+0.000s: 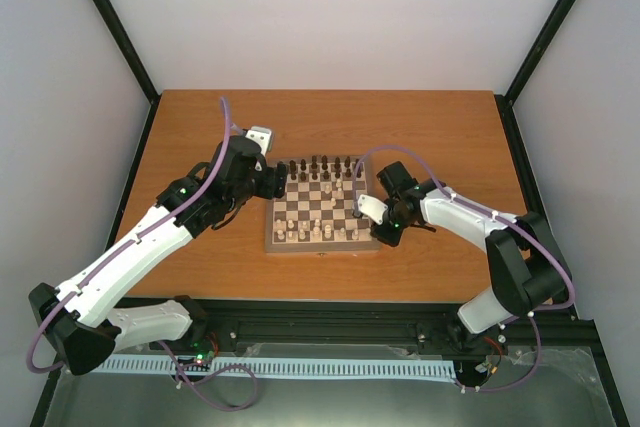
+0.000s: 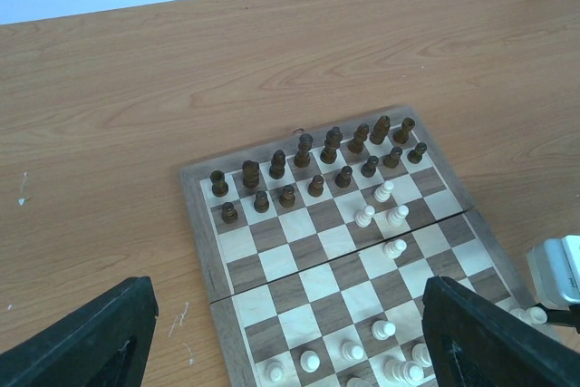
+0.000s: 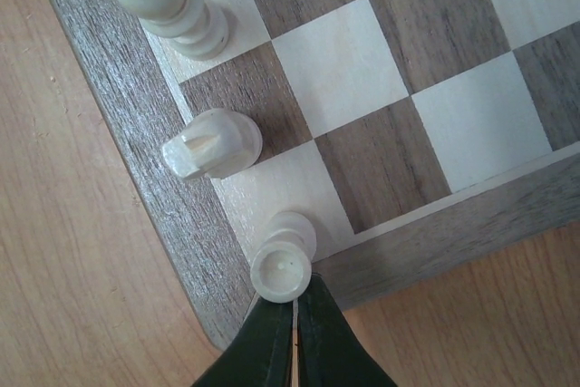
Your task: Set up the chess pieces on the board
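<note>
Chess pieces (image 2: 335, 138) are almost all on the board (image 2: 196, 189). The dark set (image 2: 303, 153) fills the two far rows in the left wrist view. The pale set (image 2: 384, 328) occupies the near rows, except four strays (image 2: 393, 247) at mid-board.

State of right gripper (image 3: 295, 304): fingers closed on each other and holding nothing, with the tips just beside the corner piece (image 3: 283, 267).
State of left gripper (image 2: 285, 285): fingers wide apart and empty, above the table (image 1: 420, 117) near the board's far-left corner.

Hazards:
- A forward or sideways move of the closed tips would probably tip the corner piece or push it onto the border.
- The next piece (image 3: 210, 144) stands near and could fall with it.
- The strays stand just beside the dark front row, so a wide grasp may knock the dark men.

Containers: none in view. Only the board bears pieces.
</note>
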### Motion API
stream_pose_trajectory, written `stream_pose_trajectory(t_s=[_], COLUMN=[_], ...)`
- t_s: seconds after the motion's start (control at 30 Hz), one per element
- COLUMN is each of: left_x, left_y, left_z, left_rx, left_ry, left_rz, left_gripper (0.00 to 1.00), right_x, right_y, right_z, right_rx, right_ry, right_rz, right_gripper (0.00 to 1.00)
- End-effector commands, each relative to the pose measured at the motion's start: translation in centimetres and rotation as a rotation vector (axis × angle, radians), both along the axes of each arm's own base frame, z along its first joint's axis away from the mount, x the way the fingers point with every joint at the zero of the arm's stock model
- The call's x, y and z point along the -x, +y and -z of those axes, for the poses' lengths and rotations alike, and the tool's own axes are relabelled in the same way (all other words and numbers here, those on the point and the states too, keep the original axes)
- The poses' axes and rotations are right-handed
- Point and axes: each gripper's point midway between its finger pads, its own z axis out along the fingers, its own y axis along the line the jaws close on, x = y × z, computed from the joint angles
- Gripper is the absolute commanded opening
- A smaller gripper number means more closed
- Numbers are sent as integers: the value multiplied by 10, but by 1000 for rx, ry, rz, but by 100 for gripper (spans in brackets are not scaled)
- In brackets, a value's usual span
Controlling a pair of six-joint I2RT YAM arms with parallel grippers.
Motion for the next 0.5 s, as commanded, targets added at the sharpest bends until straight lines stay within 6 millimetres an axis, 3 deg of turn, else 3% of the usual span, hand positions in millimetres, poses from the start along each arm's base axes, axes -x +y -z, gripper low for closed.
stream_pose_trajectory(t_s=[0.0, 0.27, 0.47], left_x=[-1, -1, -2], left_y=[-2, -2, 0], left_z=[-4, -4, -5], left_rx=[-3, -4, -6], left_ry=[-13, -12, -18], left_rz=[16, 17, 8], left_gripper=[82, 82, 82], right_x=[-7, -6, -12], right_y=[11, 11, -5], right_z=[-4, -6, -22], right_rx=[-21, -14, -10], right_ry=[-17, -22, -45], right_rz=[-11, -13, 23], right_gripper=[5, 5, 7])
